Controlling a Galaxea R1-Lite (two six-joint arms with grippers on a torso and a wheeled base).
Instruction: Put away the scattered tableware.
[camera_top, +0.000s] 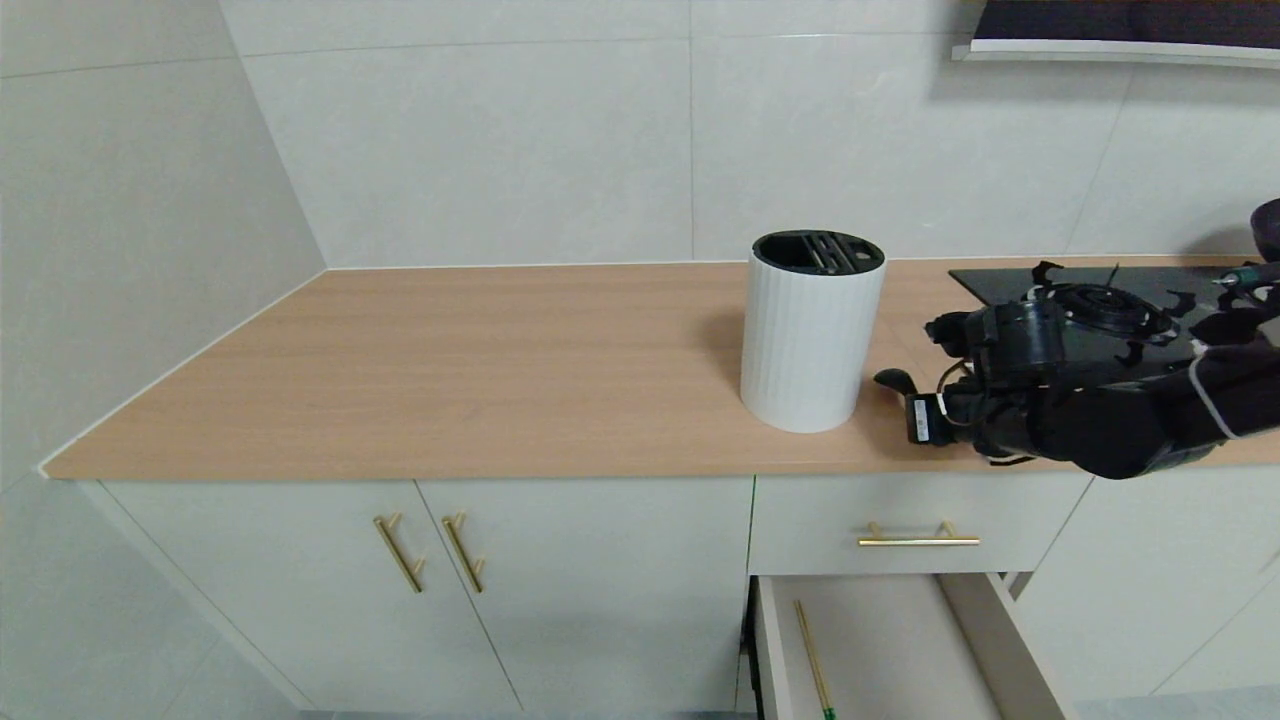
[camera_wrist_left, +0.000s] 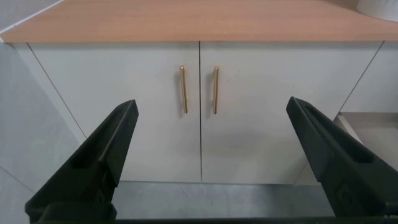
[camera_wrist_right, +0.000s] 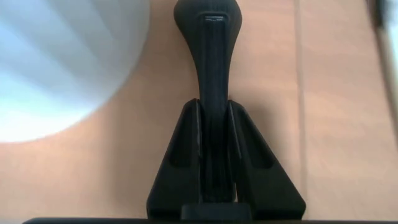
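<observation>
While clamping utensil (camera_wrist_right: 206, 37), right pincer (camera_wrist_right: 212, 112) tilted beside holder (camera_top: 812, 340).

Bright, even light from above, we see: the white ribbed cylindrical holder (camera_top: 812, 350) drops a soft shadow leftward on the pale wooden countertop (camera_top: 450, 370). The silver-edged dark range hood (camera_top: 1120, 48) shades the white tiled wall (camera_top: 1000, 95) beneath. Counter edges bow toward the head view's corners. The black plastic utensil handle (camera_wrist_right: 208, 50), pinched in the right gripper (camera_wrist_right: 213, 109), reads flat and dark.
</observation>
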